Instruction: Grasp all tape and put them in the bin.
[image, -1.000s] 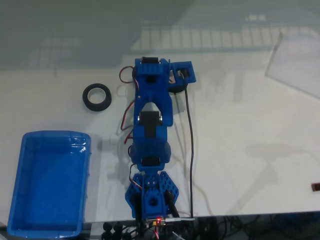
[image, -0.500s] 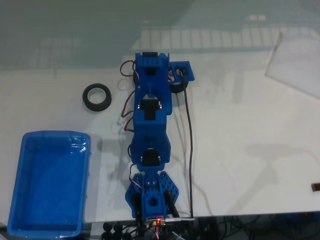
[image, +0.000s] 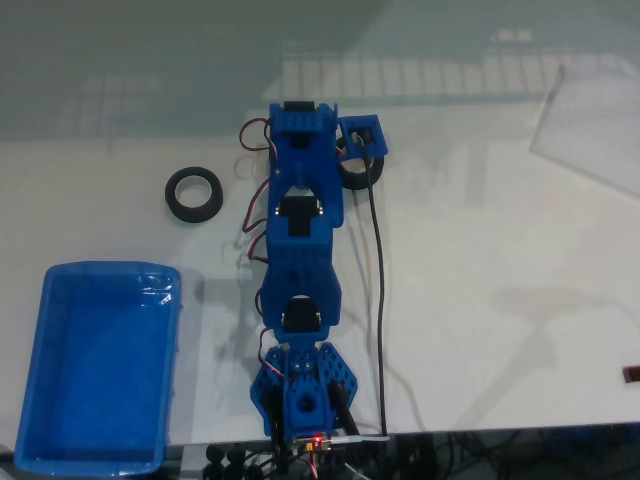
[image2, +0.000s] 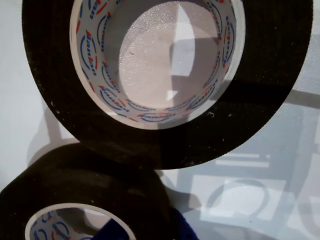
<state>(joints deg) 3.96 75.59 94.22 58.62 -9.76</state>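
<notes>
A black tape roll (image: 193, 194) lies flat on the white table, left of the arm and apart from it. A second tape roll (image: 350, 184) peeks out beside my gripper (image: 341, 160), which is mostly hidden under the blue wrist at the far end of the arm. The wrist view is very close: one tape roll (image2: 50, 100) with a pale printed core sits at the top. Another tape roll (image2: 90, 180) touches it at lower left, with a blue fingertip (image2: 150, 231) over its edge. The blue bin (image: 30, 370) stands at the lower left, nothing showing inside it.
A black cable (image: 380, 300) runs along the right side of the arm. A clear plastic sheet (image: 590, 130) lies at the far right. The table's front edge with wires is at the bottom of the fixed view.
The arm's upper joints have folded slightly and the wrist with its camera mount has shifted a little farther and turned. The left tape roll and the bin have stayed put.
</notes>
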